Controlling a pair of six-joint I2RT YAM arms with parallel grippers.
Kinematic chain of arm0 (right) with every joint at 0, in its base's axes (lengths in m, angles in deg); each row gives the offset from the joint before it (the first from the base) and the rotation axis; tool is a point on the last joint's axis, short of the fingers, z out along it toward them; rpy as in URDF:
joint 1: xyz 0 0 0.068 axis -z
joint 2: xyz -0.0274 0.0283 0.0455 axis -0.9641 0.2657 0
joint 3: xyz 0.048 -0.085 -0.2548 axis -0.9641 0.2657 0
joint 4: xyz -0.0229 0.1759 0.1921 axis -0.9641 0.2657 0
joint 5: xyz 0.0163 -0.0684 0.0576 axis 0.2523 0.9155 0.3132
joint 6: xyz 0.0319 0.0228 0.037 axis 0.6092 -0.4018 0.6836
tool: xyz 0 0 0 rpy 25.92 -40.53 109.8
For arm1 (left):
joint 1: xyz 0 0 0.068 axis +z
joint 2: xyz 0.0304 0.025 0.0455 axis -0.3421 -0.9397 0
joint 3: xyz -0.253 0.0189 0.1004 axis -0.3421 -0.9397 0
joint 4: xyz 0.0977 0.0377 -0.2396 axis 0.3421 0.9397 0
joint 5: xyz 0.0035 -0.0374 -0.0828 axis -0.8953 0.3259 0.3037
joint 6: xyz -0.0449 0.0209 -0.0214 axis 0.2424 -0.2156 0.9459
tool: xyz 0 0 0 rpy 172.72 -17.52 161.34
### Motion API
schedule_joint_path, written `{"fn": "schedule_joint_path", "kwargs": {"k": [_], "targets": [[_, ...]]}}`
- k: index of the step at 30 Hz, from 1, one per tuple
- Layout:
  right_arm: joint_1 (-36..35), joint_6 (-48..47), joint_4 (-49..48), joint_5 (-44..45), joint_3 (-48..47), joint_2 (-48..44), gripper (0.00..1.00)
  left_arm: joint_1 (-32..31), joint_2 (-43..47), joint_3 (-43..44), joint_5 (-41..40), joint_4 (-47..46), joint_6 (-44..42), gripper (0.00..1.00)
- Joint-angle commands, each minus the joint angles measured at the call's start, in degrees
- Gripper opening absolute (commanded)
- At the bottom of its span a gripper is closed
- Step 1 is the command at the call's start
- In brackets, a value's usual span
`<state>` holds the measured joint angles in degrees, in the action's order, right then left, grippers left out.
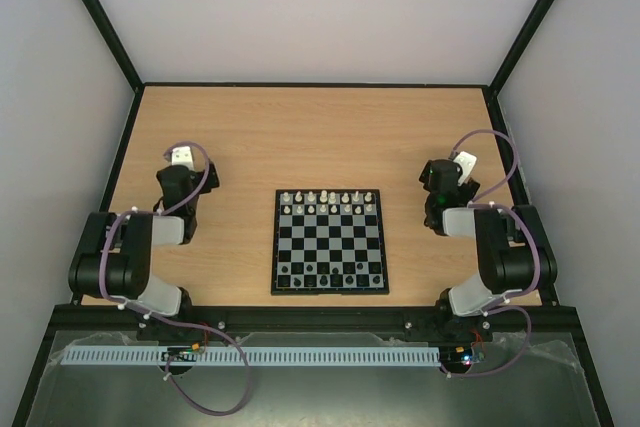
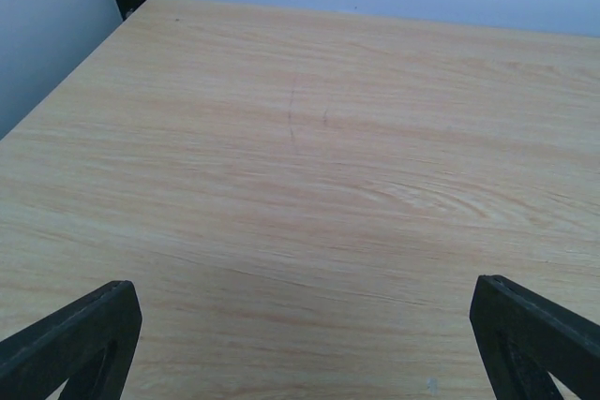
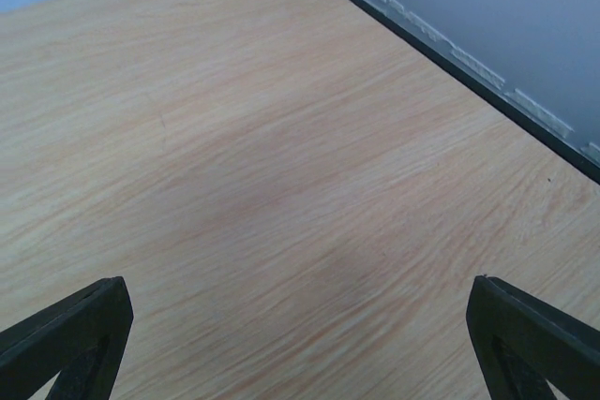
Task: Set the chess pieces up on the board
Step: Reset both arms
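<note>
The pale wood-grain table filled the enclosure. The two black jointed arms sat folded at its near edge, the left arm and the right arm each well apart from the play area. Between them, at the table's middle, lay the small square chessboard with black and pale grey chequers and a thin black border. It lay flat and square to the edge. The left gripper hung over bare wood with its jaws spread wide and nothing between them. The right gripper was likewise released and empty, near the right-hand frame rail. The tiny chess pieces would likely be light, rigid and smooth. They would be easy to topple or flick aside, and best pinched from above around the narrow body, clear of their neighbours. The board itself might slide if nudged. The cream-white figures stood in two rows along the far edge of the board. The black figures showed along the near rows, hard to pick out against the dark squares. They were too small to tell which piece was which, or whether every square was rightly filled. No piece could be seen lying off the board.
</note>
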<state>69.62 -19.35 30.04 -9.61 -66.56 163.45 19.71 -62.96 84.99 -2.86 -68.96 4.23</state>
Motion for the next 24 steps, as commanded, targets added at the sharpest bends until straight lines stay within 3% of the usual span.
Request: {"fn": "schedule_joint_path", "kwargs": {"k": [1, 6, 14, 24], "targets": [[0.3, -1.6, -8.5, -0.9, 3.0, -0.9, 0.99, -0.6, -1.2, -0.7, 1.0, -11.6, -1.8, 0.99], [0.2, -1.6, -9.8, -0.5, 4.0, -1.6, 0.99, -1.4, -1.0, -1.3, -0.4, -12.4, -2.2, 1.0], [0.1, -2.9, -19.8, -2.7, 11.4, -5.4, 0.98, -2.3, -0.4, -2.7, -2.2, -14.1, -2.4, 0.99], [-0.6, -6.9, -29.8, -9.3, 17.2, -6.2, 0.99, -4.0, 2.1, -9.6, -3.9, -24.7, -4.0, 0.99]]}}
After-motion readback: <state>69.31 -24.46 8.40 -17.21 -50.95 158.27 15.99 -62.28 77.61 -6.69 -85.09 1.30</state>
